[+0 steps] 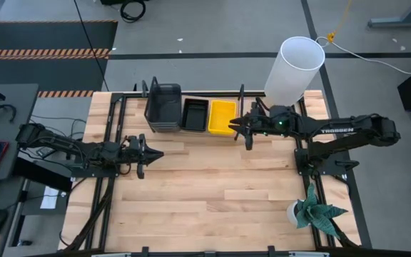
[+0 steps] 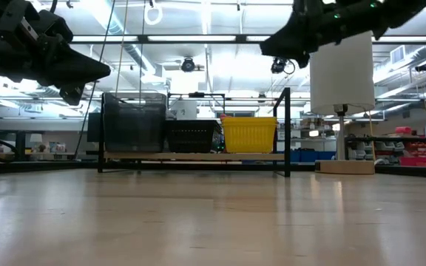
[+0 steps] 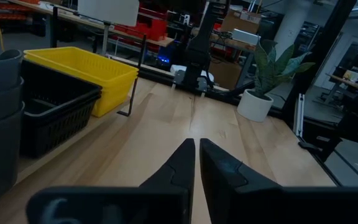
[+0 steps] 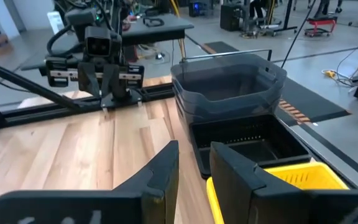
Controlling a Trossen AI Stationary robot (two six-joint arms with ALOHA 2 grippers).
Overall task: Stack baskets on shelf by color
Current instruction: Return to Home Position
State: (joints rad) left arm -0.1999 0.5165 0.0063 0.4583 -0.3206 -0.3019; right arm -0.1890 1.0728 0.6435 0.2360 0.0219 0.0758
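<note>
Three piles of baskets stand side by side on the shelf (image 2: pixel 191 157) at the table's far edge. They are a grey stack (image 1: pixel 163 107), a black mesh stack (image 1: pixel 195 114) and a yellow stack (image 1: pixel 222 116). My left gripper (image 1: pixel 152 153) hovers shut over the table's left middle, raised above the wood, its fingers (image 3: pixel 185 163) pointing toward the right side. My right gripper (image 1: pixel 240 128) hangs in the air just right of and nearer than the yellow baskets (image 4: pixel 297 177). There is a narrow gap between its fingers (image 4: pixel 166 165), and it holds nothing.
A tall white cylinder (image 1: pixel 295 68) stands at the far right beside the shelf. A potted plant (image 1: pixel 312 210) sits near the right near corner. Black frame rails (image 1: pixel 105 178) run along both table sides. Bare wood lies between the arms (image 1: pixel 212 178).
</note>
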